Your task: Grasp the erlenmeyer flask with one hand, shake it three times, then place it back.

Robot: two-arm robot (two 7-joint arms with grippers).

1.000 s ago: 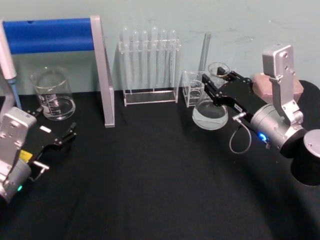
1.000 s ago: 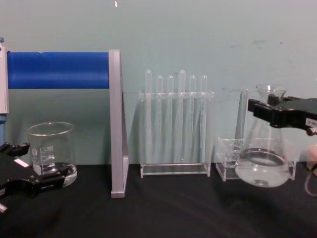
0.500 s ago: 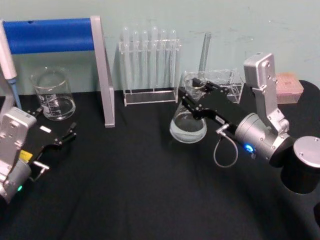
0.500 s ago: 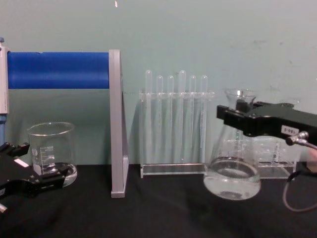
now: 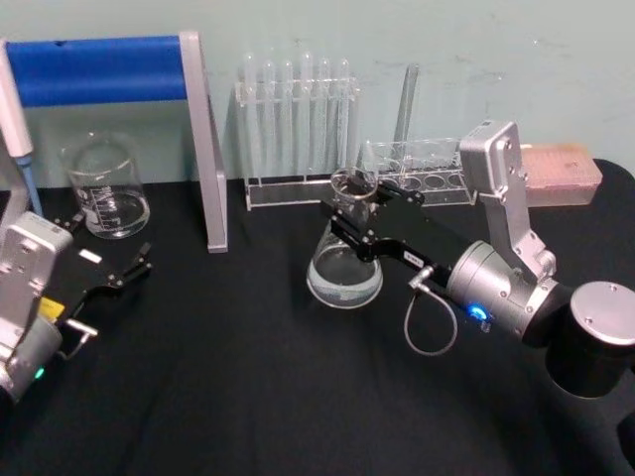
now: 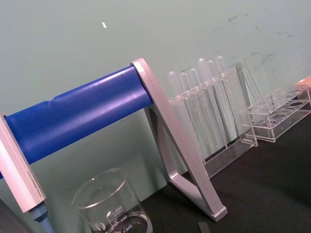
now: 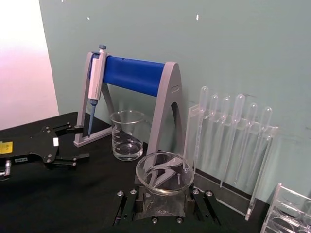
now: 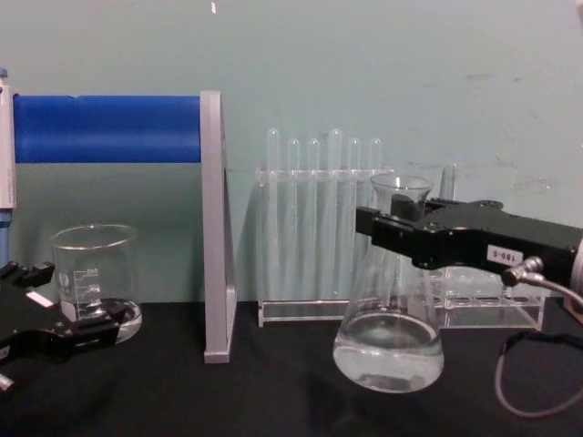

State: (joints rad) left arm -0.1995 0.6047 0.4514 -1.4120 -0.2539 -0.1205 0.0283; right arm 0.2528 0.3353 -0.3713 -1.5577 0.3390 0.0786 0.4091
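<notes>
The erlenmeyer flask point(image 5: 344, 273) is clear glass with a little liquid in its wide base. It stands out in front of the test tube rack, near the middle of the black table. My right gripper point(image 5: 350, 212) is shut on its neck just under the flared rim, reaching in from the right. In the chest view the flask point(image 8: 389, 350) leans slightly in the gripper point(image 8: 390, 228), its base low over the cloth. In the right wrist view the flask's rim point(image 7: 165, 174) sits between the jaws. My left gripper point(image 5: 107, 244) rests open near the beaker, at the left.
A beaker point(image 5: 104, 188) stands at back left under a stand with a blue bar point(image 5: 99, 69) that holds a pipette point(image 5: 20, 129). A rack of test tubes point(image 5: 298, 129), a low clear rack point(image 5: 427, 169) and a pink box point(image 5: 561, 174) line the back.
My right gripper has carried the flask leftward and nearer, from the back right corner to in front of the test tube rack. The left arm has not moved.
</notes>
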